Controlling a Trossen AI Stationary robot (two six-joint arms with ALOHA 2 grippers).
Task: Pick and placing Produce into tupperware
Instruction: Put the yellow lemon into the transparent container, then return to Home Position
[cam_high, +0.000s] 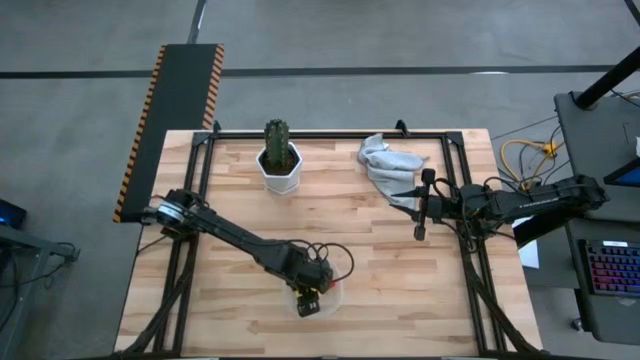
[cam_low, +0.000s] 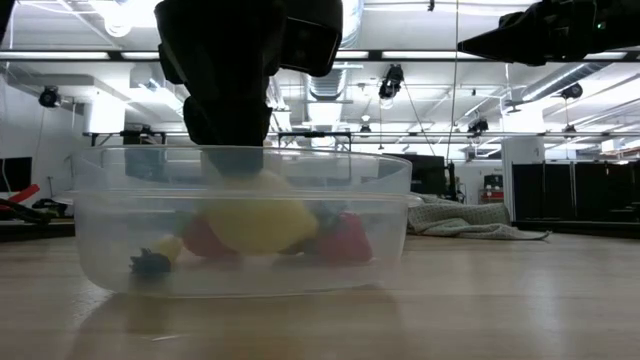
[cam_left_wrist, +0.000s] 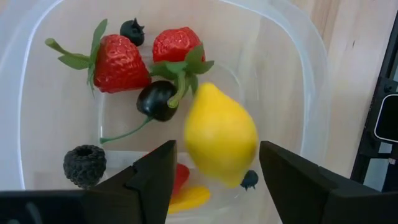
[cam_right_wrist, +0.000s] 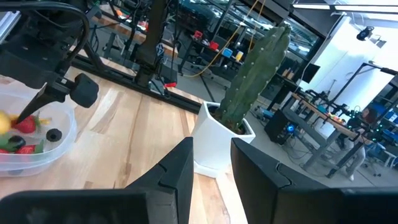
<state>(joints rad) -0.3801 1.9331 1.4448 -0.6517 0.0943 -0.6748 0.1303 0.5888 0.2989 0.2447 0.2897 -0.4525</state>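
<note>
Hovering directly over the tupperware (cam_high: 318, 292), the left hand (cam_left_wrist: 214, 180) points down into it with its fingers (cam_left_wrist: 155, 177) spread apart — the yellow lemon (cam_left_wrist: 220, 135) sits between and just beyond them, and I cannot tell whether either finger touches it. The tupperware is a clear, shallow, rounded-square container resting on the wooden counter (cam_high: 380, 270) near its front edge, well apart from the white plant pot (cam_high: 280, 172) that holds the green cactus (cam_high: 277, 140) at the far side.

Inside the tupperware, next to the lemon, lie two red strawberries with green leaves (cam_left_wrist: 121, 63), a dark cherry on a green stem (cam_left_wrist: 157, 101), a dark blackberry (cam_left_wrist: 84, 165), two small dark berries (cam_left_wrist: 132, 29), and an orange sliver (cam_left_wrist: 189, 198) touching a red piece by the left finger. In the low view the lemon (cam_low: 262, 220) shows through the container's wall, with red pieces on either side of it and a dark berry (cam_low: 150, 263) near one corner.

The right hand (cam_right_wrist: 211, 162) waits above the counter's right side, far from the tupperware and just beside a crumpled grey cloth (cam_high: 388, 163), its fingers slightly apart and holding nothing — the cactus and its pot stand ahead of it.
</note>
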